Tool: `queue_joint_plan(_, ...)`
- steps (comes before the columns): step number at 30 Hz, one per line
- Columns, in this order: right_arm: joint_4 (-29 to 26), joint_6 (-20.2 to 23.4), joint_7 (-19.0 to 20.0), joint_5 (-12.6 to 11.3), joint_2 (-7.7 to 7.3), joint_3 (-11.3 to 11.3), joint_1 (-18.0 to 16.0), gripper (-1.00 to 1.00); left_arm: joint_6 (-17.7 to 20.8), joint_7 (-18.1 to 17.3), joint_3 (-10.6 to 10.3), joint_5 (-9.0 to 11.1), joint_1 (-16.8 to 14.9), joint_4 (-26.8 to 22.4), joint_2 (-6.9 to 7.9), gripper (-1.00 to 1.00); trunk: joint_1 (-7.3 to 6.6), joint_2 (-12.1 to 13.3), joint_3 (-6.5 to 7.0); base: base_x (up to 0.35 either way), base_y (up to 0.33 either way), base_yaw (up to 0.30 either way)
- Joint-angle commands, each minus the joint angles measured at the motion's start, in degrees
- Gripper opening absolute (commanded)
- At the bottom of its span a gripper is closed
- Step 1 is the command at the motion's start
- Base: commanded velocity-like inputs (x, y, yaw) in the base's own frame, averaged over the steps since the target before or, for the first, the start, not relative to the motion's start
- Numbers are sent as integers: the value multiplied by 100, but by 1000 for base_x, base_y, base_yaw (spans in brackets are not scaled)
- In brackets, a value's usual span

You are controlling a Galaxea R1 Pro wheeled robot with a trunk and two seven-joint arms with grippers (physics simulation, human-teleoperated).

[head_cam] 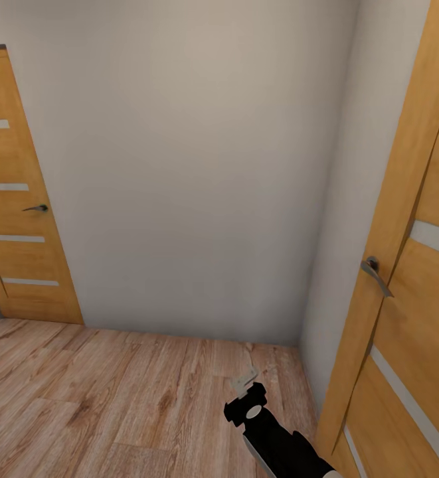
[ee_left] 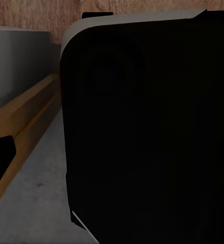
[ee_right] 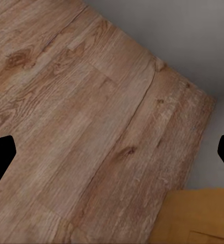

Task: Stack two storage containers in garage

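Over wood floor, right hand open, empty, doors beside

A plain pale wall stands straight ahead, meeting a second wall in a corner at the right. A light wood-plank floor with visible knots and grain runs up to both. At the left a honey-coloured wooden door with pale horizontal strips and a dark lever handle stands shut. A similar door at the right carries a grey lever handle. The light is soft and even.
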Motion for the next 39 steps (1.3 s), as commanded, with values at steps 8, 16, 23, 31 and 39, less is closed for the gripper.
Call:
queue_joint_plan(8, 22, 24, -52, -52, -4, 28, -7, 100, 4, 31, -4, 0, -3, -3, 0, 100, 0, -4, -6, 1, 0, 0)
queue_joint_plan(16, 33, 24, -52, -53, -3, 30, -7, 100, 4, 39, 0, 10, -4, -3, 0, 100, 0, -4, -6, 223, 0, 0)
queue_joint_plan(23, 33, 25, -52, -49, -4, 29, -7, 100, 4, 34, -1, 8, -4, -3, 0, 100, 0, -4, -6, 318, 0, 0)
queue_joint_plan(31, 33, 29, -52, -52, -3, 32, -7, 100, 4, 24, -3, 9, -3, -3, 0, 100, 0, -4, -6, 324, 0, 0)
queue_joint_plan(39, 33, 29, -52, -49, 2, 38, -7, 100, 4, 18, -3, 8, -6, -3, 0, 100, 0, -4, -6, 324, 0, 0)
